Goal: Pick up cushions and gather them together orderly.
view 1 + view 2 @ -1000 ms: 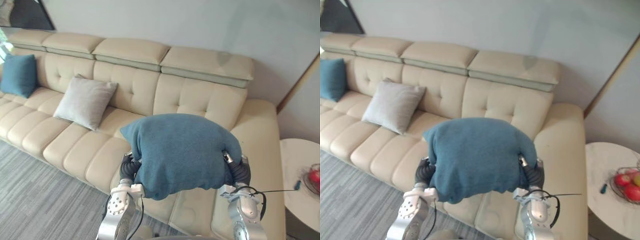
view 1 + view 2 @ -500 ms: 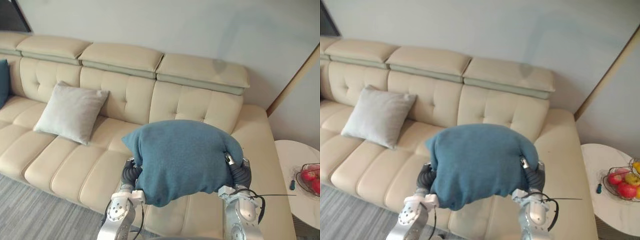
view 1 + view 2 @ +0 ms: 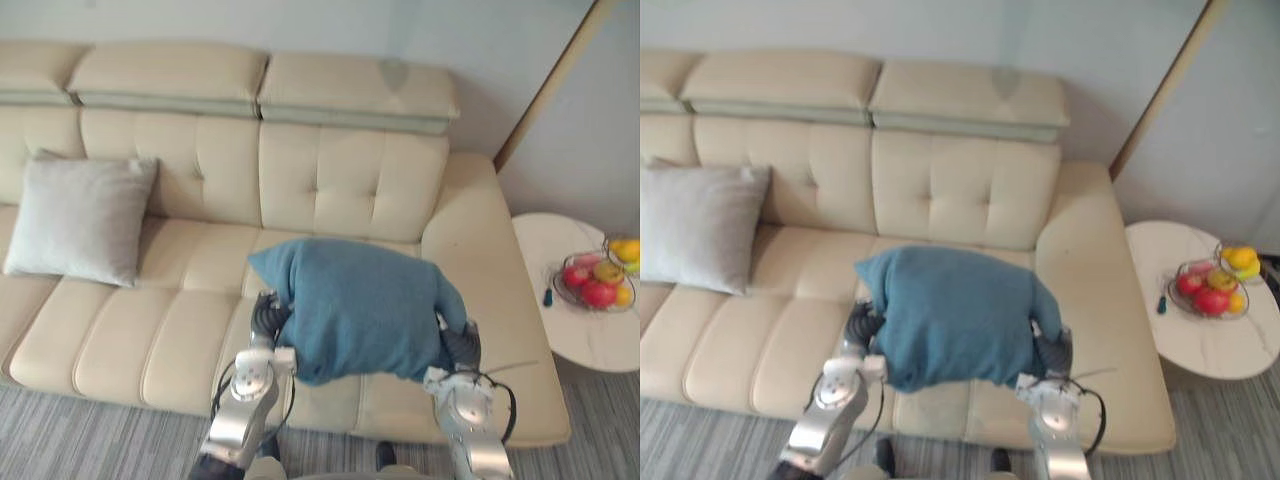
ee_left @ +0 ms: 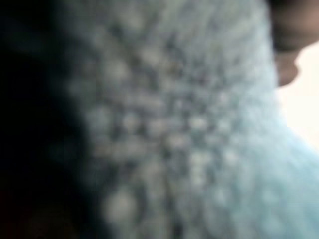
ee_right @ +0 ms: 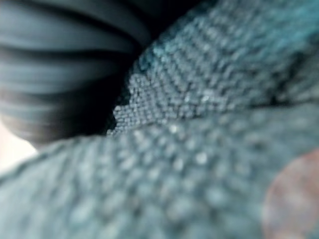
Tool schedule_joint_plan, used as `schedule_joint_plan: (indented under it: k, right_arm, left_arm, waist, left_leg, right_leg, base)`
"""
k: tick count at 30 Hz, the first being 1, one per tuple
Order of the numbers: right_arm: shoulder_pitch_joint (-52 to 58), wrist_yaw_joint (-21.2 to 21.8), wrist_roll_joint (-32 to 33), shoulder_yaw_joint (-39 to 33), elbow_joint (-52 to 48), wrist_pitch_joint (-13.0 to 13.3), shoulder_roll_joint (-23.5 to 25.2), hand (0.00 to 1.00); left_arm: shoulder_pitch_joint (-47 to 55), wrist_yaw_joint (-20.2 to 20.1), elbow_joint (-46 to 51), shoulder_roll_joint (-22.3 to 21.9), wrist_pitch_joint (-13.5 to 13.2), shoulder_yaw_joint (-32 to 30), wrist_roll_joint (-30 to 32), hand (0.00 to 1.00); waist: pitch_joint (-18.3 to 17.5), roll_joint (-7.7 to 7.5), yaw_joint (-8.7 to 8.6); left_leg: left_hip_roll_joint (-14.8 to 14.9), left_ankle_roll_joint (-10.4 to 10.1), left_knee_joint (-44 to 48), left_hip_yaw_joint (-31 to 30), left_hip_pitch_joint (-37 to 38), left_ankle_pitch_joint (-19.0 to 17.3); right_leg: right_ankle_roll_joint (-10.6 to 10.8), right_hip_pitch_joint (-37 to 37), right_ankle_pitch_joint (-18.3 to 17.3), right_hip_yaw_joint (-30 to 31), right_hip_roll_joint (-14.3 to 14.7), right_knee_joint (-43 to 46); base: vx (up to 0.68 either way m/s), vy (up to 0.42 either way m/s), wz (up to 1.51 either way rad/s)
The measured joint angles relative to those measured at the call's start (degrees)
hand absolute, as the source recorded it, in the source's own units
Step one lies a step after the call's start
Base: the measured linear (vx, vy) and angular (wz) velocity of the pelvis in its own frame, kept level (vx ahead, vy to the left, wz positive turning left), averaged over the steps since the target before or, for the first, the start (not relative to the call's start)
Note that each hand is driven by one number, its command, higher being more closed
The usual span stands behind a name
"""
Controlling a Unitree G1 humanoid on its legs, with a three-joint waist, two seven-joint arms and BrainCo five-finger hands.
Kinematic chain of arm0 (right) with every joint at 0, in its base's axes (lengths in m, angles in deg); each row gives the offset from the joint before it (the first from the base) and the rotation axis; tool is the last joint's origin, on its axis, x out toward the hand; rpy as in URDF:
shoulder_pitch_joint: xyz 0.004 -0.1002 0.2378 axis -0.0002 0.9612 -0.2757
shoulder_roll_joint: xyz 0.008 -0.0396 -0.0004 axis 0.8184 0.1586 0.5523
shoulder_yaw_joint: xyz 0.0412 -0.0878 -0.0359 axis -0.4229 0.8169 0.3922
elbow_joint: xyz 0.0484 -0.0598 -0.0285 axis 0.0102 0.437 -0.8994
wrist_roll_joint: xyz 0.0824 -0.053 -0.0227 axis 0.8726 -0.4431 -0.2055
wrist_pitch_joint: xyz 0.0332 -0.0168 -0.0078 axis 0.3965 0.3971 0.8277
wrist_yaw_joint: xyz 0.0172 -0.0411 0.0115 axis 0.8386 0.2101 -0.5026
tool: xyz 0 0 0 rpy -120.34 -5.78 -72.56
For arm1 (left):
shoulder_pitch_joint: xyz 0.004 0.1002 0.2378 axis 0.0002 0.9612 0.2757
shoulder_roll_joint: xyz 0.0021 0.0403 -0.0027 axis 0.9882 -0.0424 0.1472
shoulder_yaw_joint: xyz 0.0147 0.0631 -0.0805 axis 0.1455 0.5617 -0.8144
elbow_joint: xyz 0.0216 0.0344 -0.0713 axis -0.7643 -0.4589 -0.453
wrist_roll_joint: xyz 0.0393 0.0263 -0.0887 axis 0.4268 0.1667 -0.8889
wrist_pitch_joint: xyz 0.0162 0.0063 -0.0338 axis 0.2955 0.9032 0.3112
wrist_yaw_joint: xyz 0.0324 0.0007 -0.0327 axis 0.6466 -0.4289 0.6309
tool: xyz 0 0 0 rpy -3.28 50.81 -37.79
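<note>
I carry the blue cushion (image 3: 360,310) in front of me, between my left hand (image 3: 264,320) and my right hand (image 3: 458,345). It is over the front of the seat of the sofa (image 3: 330,180), toward the sofa's right part, and it seems to be lifted free of the seat. Each hand is against one side of the cushion. The cushion covers both hands beyond their dark ribbed covers, so I cannot tell if they are clenched in the cloth or lie flat against it. In both wrist views the blue woven cloth is directly against the hand, so I judge the contact is close on both sides.

The grey cushion (image 3: 75,218) stands on the seat at the left and leans on the backrest. It is well apart from the blue one. At the right of the sofa is a small round worktop (image 3: 575,330) with a basket of fruit (image 3: 598,280), which I think has no part in this job.

As I judge it, the task is only partly done. One cushion is picked up, but the two cushions are not yet together. What is left is to set the blue cushion down on the sofa's right part, by the right armrest, and make the pair stand in good order.
</note>
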Motion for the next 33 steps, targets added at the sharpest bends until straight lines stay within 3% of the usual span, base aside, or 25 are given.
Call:
schedule_joint_plan:
  k: [8, 13, 14, 21, 27, 33]
  right_arm:
    - [-26.22, -8.19, -4.49, 0.25, 4.55, -0.19, -5.56, 1.0]
    - [-39.71, -13.89, -7.87, -1.69, 7.22, -0.16, -5.94, 1.0]
    - [-42.5, -15.41, -8.95, -2.13, 8.37, -0.16, -5.93, 0.0]
    - [-54.84, -20.37, -11.02, -6.39, 18.64, -0.98, -4.96, 0.0]
    - [-61.69, -14.44, -3.61, -10.82, 32.62, -3.99, -4.64, 0.0]
    - [-62.33, -9.56, 0.35, -11.87, 37.98, -5.84, -4.03, 0.0]
  left_arm:
    - [-26.99, 7.62, -10.33, 6.55, -0.96, -0.8, -0.04, 1.0]
    - [-42.77, 8.51, -17.44, 10.08, -3.16, -1.85, -1.21, 1.0]
    - [-46.97, 8.47, -20.16, 10.72, -3.51, -2.08, -1.3, 0.0]
    - [-66.49, 7.94, -37.74, 11.47, -3.14, -6.01, -2.93, 0.0]
    - [-70.41, 3.89, -48.84, 7.5, -0.67, -16.06, -7.08, 0.0]
    - [-63.51, 1.62, -49.62, 4.24, -0.53, -21.88, -9.68, 0.0]
  waist:
    - [2.9, 1.13, 0.7]
    - [5.77, 1.5, 0.4]
    - [6.25, 1.75, 0.28]
    - [9.9, 3.03, 0.24]
    - [14.31, 3.63, 0.11]
    - [17.06, 4.41, -0.28]
  left_leg:
    - [1.84, -0.27, 0.2, -2.12, -11.78, 4.52]
    - [1.29, -0.08, -3.78, -2.23, -14.06, 8.02]
    - [1.07, -0.07, -4.76, -2.62, -14.84, 8.79]
    - [0.73, -0.13, -9.05, -3.25, -18.68, 12.05]
    - [0.95, -0.21, -9.42, -3.53, -20.7, 12.69]
    - [1.08, -0.72, -9.42, -4.76, -21.71, 13.02]
  right_leg:
    - [0.35, -10.86, 2.63, -0.8, 2.21, -0.06]
    - [0.55, -14.52, 3.94, -0.88, 2.19, -0.68]
    - [0.59, -15.53, 4.01, -1.08, 2.08, -0.72]
    - [0.83, -20.12, 5.33, -2.17, 2.11, -2.27]
    - [0.77, -21.79, 5.68, -3.0, 2.19, -2.56]
    - [0.76, -22.4, 5.64, -3.81, 2.27, -2.25]
  base:
    - [-0.12, -0.032, 0.05]
    - [-0.05, -0.006, 0.03]
    - [-0.02, 0.011, 0.1]
    - [0.0, 0.009, 0.05]
    - [0.0, 0.0, 0.0]
    - [0.01, 0.004, 0.05]
